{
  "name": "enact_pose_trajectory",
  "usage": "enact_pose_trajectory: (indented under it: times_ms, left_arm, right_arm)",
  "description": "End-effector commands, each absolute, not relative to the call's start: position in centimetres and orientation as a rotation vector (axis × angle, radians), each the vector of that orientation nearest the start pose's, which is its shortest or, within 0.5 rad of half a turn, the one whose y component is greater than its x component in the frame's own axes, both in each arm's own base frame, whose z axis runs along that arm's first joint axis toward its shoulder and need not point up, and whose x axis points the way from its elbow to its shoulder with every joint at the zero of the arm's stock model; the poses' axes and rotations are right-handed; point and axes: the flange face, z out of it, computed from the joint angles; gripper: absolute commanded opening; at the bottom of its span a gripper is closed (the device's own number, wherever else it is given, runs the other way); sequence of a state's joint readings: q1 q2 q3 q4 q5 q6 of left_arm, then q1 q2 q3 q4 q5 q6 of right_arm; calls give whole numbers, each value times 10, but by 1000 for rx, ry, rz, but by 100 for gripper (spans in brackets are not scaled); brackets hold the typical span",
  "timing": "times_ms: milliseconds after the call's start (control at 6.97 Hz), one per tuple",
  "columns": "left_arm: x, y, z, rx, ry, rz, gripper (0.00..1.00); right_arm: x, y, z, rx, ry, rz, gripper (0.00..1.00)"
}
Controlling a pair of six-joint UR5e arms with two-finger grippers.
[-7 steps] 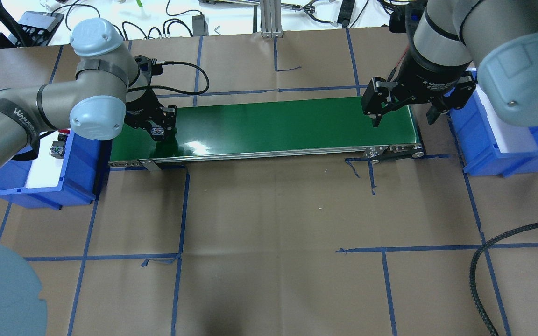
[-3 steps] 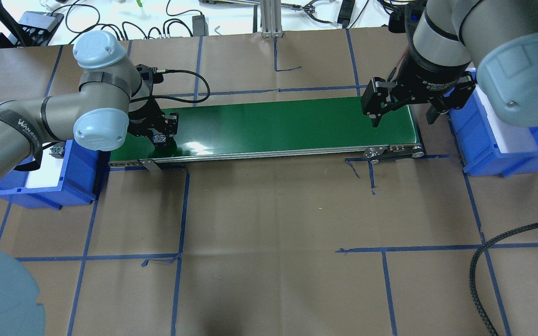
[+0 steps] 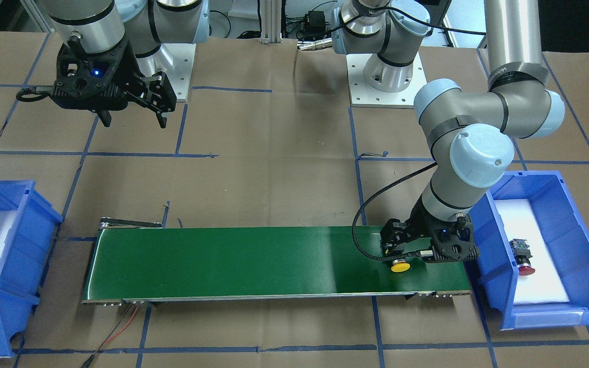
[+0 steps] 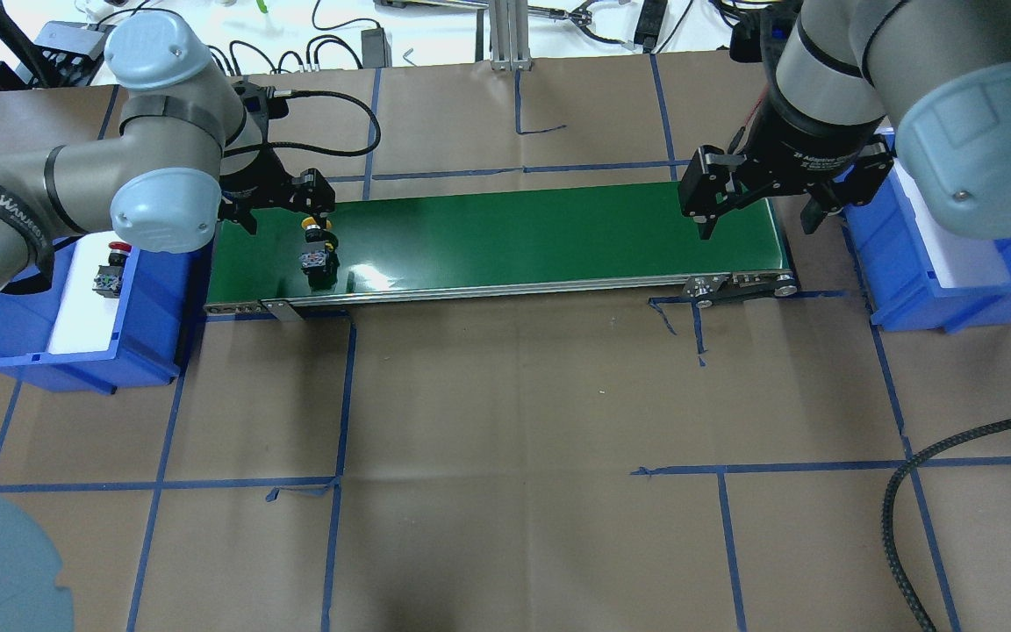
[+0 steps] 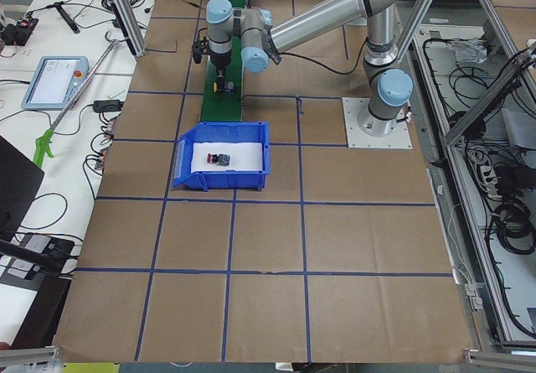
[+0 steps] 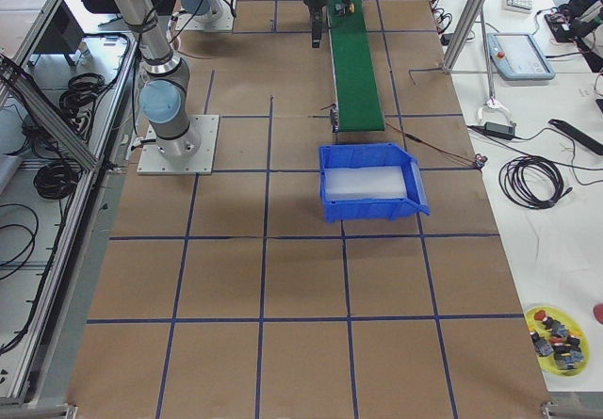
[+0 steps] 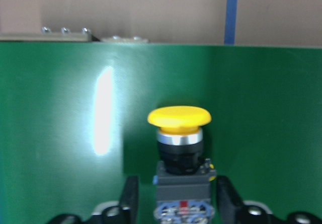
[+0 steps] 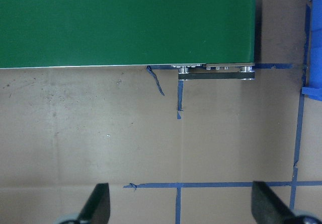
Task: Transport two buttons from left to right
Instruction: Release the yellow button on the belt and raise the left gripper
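The yellow-capped button (image 4: 318,246) lies on its side on the left end of the green conveyor belt (image 4: 514,237), cap toward the far edge. My left gripper (image 4: 282,211) is open just above it. In the left wrist view its fingers (image 7: 128,200) flank the button's grey body (image 7: 182,186) with a gap on each side. The red-capped button (image 4: 109,272) rests on white padding in the left blue bin (image 4: 146,325). My right gripper (image 4: 760,219) hangs open and empty above the bare table beside the belt's right end.
A second blue bin (image 4: 909,290) with white padding stands past the belt's right end. Blue tape lines cross the brown paper table. A black braided cable (image 4: 909,491) curls in at the near right. Cables and gear line the far edge.
The left gripper, shut on the yellow button a second ago, has opened and drawn back up. The button now lies free on the belt. The right arm has not moved.
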State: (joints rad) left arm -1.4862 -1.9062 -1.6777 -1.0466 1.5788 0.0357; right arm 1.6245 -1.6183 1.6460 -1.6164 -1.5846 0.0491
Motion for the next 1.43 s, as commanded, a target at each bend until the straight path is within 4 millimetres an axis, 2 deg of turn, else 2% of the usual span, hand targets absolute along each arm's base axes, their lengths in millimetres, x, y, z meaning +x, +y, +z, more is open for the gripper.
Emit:
enact_pose_trajectory:
  times_ms: [0, 143, 287, 430, 574, 860, 1004, 1291]
  left_arm:
    - [-80, -622, 376, -75, 3131, -53, 99]
    - [-80, -623, 408, -65, 3133, -14, 99]
    - [-79, -624, 428, -58, 3134, 20, 99]
    - [-75, -623, 436, -41, 3135, 34, 99]
    - [-47, -626, 439, 31, 3135, 26, 99]
    - [38, -626, 437, 39, 3145, 41, 99]
    - [73, -623, 436, 72, 3146, 45, 99]
    - [146, -612, 419, 131, 3160, 83, 99]
  right_arm:
    - [157, -466, 478, -7, 3154, -30, 100]
    - [157, -466, 479, -7, 3154, -33, 100]
    - [157, -466, 478, -7, 3154, -28, 100]
    - [157, -465, 478, -7, 3154, -28, 100]
    - [157, -465, 478, -7, 3154, -28, 100]
    - [157, -466, 478, -7, 3154, -28, 100]
    - [157, -466, 478, -7, 3154, -30, 100]
    - [157, -465, 478, -7, 3154, -25, 100]
